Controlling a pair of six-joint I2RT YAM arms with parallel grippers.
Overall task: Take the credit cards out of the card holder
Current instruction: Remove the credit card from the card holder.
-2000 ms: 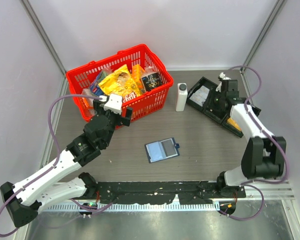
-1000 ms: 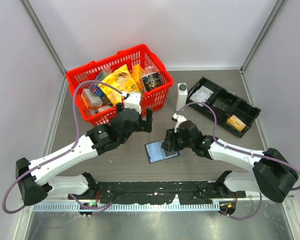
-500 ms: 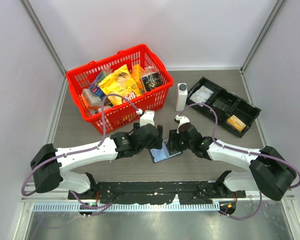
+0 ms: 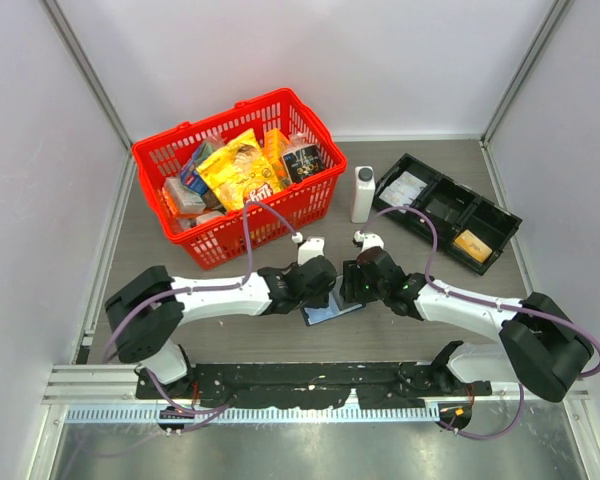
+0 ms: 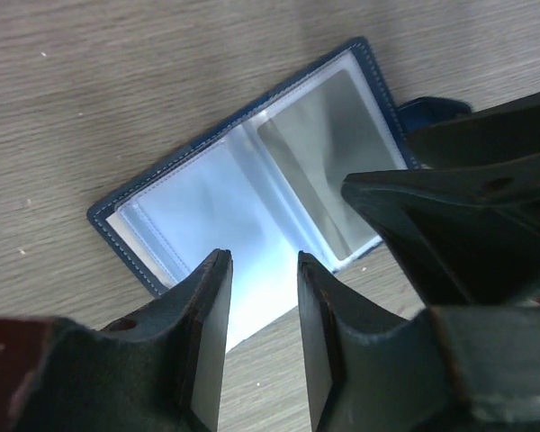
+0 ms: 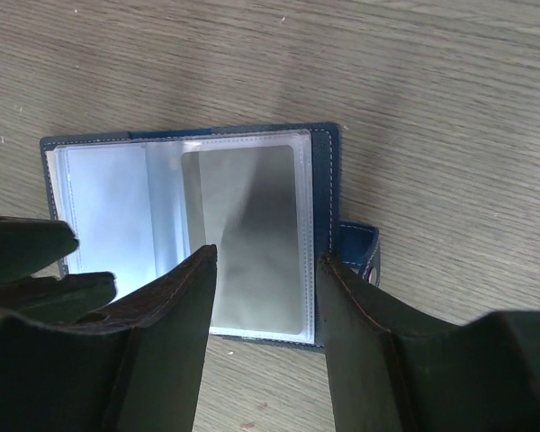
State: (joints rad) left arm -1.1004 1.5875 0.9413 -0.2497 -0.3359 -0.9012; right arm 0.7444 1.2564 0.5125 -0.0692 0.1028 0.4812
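We see a grey wood-grain tabletop (image 4: 270, 335). All positions are given from the small navy-blue folding card holder (image 4: 328, 308), which lies open and flat near the middle.

- Red plastic mesh basket (image 4: 270, 210): far-left of the holder, full of bright snack packets (image 4: 235, 165).
- Black plastic compartment tray (image 4: 445, 210): far-right of the holder, well apart. It has white paper packets (image 4: 405, 187) in its far end.
- White upright plastic bottle (image 4: 362, 193): beyond the holder, between basket and tray.
- Holder itself (image 5: 207, 193) (image 6: 117, 207): clear pale sleeves face up, and the navy snap tab (image 6: 360, 252) sticks out at its right edge.
- Left pincer (image 4: 318, 295) (image 5: 263, 261): low over the holder's left side. Its fingers are apart with a narrow gap and nothing between them; the pale left sleeve shows through the gap. We cannot tell whether it touches.
- Right pincer (image 4: 345, 290) (image 6: 265, 258): low over the holder's right side. Its fingers are apart and empty, straddling the right sleeve's near edge as seen from the wrist camera.
- Flat grey rectangular card (image 6: 252, 234) (image 5: 328, 171): inside the holder's right sleeve, not out yet.
- Orange-gold flat plastic card (image 4: 472, 243): in the tray's near-right compartment, well apart from the holder.
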